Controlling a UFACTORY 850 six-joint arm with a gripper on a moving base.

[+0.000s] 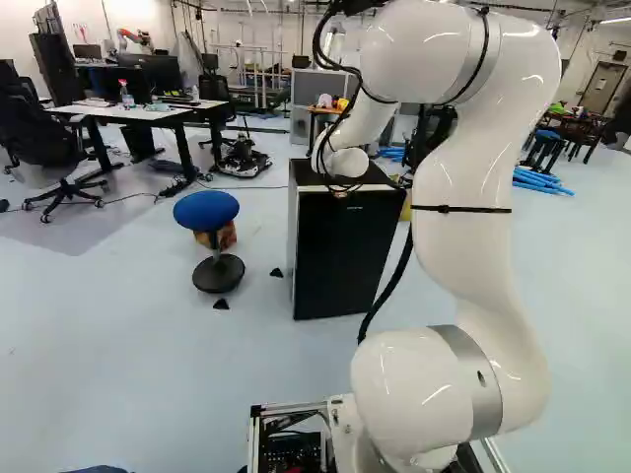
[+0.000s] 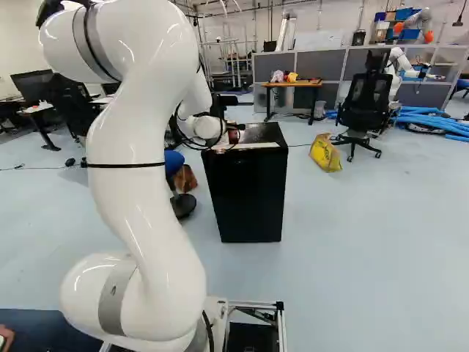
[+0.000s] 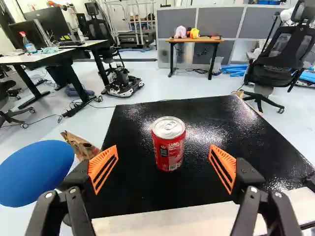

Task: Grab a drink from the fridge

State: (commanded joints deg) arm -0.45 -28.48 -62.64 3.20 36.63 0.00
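At the front edge of the black fridge top, my gripper (image 2: pixel 231 135) shows small beyond the arm in the right base view. The wrist view has the gripper (image 3: pixel 164 148) open, its orange pads wide apart. A red drink can (image 3: pixel 169 147) with a silver lid stands upright on the fridge top (image 3: pixel 221 128). It appears centred between the two pads, touching neither, and slightly ahead of them. The black fridge (image 1: pixel 345 256) stands on the floor ahead of the base, its front face visible below the arm's wrist.
A blue stool (image 1: pixel 206 210) and a brown paper bag (image 3: pixel 78 145) stand beside the fridge. On its other side, farther back, are a yellow bag (image 2: pixel 325 152) and an office chair (image 2: pixel 366 103). Behind are a small wooden table (image 3: pixel 194 40) and another robot (image 2: pixel 399 64).
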